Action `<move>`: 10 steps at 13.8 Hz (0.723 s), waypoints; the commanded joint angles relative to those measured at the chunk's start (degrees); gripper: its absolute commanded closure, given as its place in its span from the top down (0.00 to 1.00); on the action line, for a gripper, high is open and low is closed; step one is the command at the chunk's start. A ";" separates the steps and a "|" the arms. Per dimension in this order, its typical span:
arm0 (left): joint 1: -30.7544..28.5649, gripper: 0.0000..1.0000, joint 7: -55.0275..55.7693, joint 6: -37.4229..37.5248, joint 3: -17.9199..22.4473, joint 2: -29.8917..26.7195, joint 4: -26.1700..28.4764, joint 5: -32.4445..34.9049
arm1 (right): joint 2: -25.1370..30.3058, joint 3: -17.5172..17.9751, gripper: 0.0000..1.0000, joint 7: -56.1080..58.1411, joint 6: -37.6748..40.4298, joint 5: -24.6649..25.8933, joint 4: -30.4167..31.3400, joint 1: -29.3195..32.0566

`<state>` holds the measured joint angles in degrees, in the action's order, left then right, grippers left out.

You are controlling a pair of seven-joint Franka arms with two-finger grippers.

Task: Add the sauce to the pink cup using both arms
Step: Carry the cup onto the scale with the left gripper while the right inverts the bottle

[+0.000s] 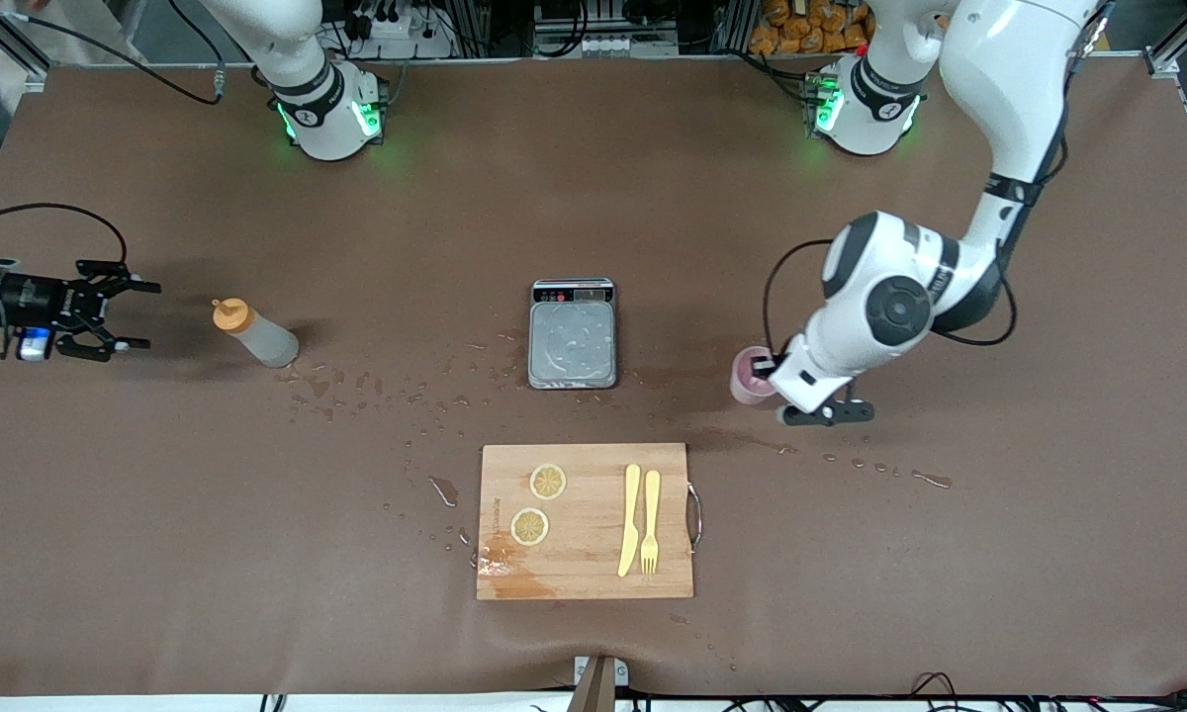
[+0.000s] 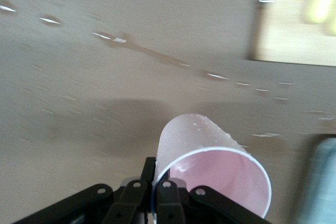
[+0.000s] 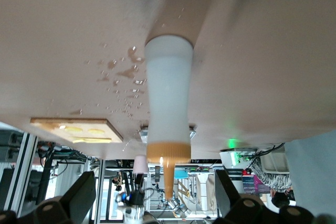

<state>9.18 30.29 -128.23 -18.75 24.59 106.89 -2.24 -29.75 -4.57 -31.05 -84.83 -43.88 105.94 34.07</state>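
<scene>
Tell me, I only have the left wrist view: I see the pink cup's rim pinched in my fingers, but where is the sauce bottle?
Observer: The sauce bottle stands upright toward the right arm's end of the table, untouched.
Operator: Is the right gripper on it?
Observer: No. The right gripper is beside the bottle, low over the table, fingers open, apart from it.
Operator: What lies between cup and bottle?
Observer: A small kitchen scale, about level with the pink cup, which the left gripper holds by the rim.
Operator: Anything nearer the front camera?
Observer: A wooden cutting board with two lemon slices, a knife and a fork.
</scene>
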 commanded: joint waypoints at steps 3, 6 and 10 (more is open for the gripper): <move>8.11 0.00 13.89 0.17 -3.49 2.20 -6.85 -1.10 | -6.45 0.61 1.00 3.98 -1.65 -3.75 1.64 0.73; 15.49 0.00 20.58 -0.18 -2.79 6.68 -11.26 0.04 | -8.66 0.70 1.00 5.20 -2.01 -5.60 1.73 0.47; 18.94 0.00 24.01 -0.18 -2.87 7.57 -11.44 10.66 | -9.98 0.70 1.00 7.15 -1.92 -7.09 2.77 -2.60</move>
<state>27.23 52.24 -128.67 -22.18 31.43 97.35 4.24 -39.72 -3.93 -24.87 -86.81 -48.80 107.74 33.12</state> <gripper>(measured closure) 0.965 0.000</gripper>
